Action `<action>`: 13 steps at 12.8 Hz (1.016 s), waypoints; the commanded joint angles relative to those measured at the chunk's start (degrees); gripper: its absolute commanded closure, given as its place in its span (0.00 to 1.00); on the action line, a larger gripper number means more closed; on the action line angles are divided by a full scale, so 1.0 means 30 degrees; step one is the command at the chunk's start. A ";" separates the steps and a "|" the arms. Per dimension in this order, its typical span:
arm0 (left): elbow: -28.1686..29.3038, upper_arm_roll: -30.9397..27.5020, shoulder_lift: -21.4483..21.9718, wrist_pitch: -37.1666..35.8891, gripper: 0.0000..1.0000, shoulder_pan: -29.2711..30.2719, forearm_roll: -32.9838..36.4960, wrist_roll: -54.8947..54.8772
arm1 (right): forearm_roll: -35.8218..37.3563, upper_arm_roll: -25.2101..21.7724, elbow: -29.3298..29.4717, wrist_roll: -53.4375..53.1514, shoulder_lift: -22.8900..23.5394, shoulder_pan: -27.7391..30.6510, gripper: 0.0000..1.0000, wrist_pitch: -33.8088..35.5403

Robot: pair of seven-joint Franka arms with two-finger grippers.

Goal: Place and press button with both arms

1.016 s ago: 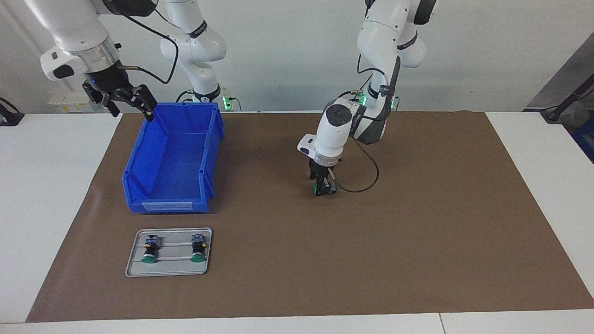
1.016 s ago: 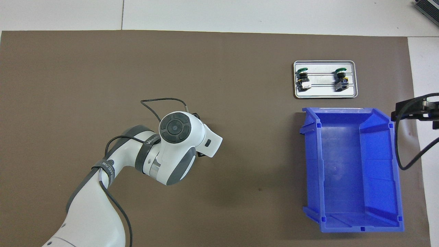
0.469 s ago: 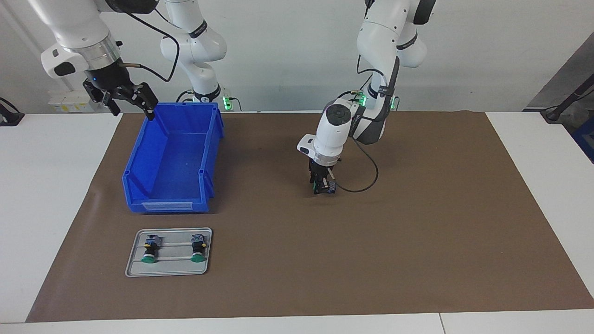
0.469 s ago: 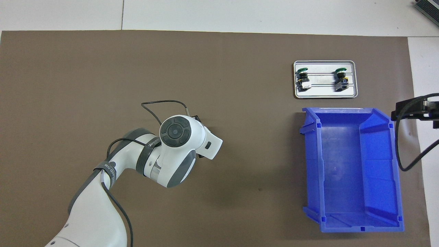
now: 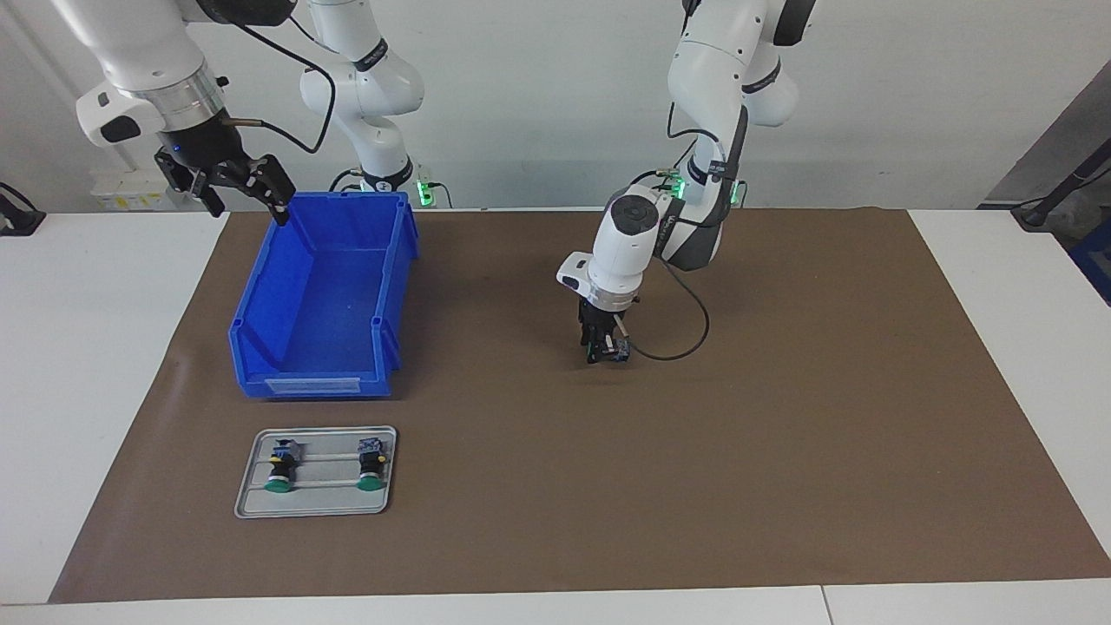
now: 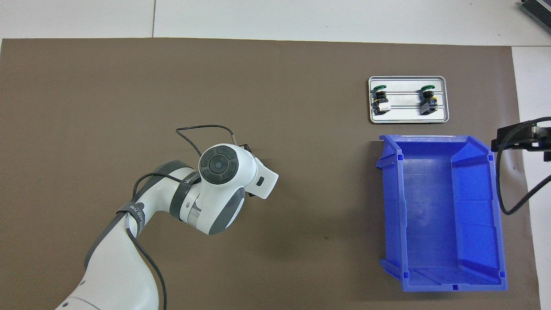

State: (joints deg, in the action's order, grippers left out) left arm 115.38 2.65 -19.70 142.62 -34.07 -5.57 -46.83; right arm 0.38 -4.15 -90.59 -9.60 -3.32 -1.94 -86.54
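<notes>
My left gripper (image 5: 602,350) points down over the middle of the brown mat (image 5: 781,417) and is shut on a button (image 5: 610,351), held at or just above the mat. In the overhead view the left wrist (image 6: 219,163) hides this button. Two more green-capped buttons (image 5: 279,469) (image 5: 371,465) lie on a small metal tray (image 5: 314,508), also seen from overhead (image 6: 380,98) (image 6: 428,99). My right gripper (image 5: 233,185) is open and empty, raised over the blue bin's corner nearest the robots; its tip shows in the overhead view (image 6: 518,138).
A large empty blue bin (image 5: 260,347) stands on the mat toward the right arm's end, between the tray and the robots; it also shows from overhead (image 6: 495,206). A black cable (image 5: 686,347) loops from the left wrist over the mat.
My left gripper has closed on the button, whose green cap now shows less. My right gripper has stayed still by the bin's corner.
</notes>
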 commanded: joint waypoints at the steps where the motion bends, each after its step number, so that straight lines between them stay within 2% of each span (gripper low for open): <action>1: 0.0182 -0.0181 0.0178 0.0420 1.00 -0.0040 -0.0222 -0.0062 | -0.0391 -0.0139 -0.0096 0.0474 -0.0213 -0.0058 0.00 0.0076; 4: -0.1046 -0.0152 0.0032 -0.0308 1.00 0.0777 -0.0251 -0.0062 | -0.0391 -0.0139 -0.0095 0.0474 -0.0213 -0.0058 0.00 0.0076; 6: -0.1662 -0.0094 0.0119 -0.0954 1.00 0.1742 -0.1065 -0.0295 | -0.0391 -0.0139 -0.0096 0.0474 -0.0213 -0.0058 0.00 0.0076; 11: -0.1811 0.0082 0.0880 -0.1424 1.00 0.3997 -0.7182 -0.4916 | -0.0391 -0.0139 -0.0066 0.0474 -0.0271 -0.0058 0.00 0.0076; 13: -0.1607 0.0082 0.1319 -0.1659 1.00 0.4965 -1.0428 -0.7256 | -0.0391 -0.0139 -0.0095 0.0474 -0.0242 -0.0058 0.00 0.0076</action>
State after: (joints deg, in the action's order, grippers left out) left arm 109.62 2.19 -17.94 139.61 -22.12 -30.07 -62.75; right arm 0.38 -4.15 -90.58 -9.60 -3.41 -1.94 -86.54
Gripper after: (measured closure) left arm 0.599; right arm 0.000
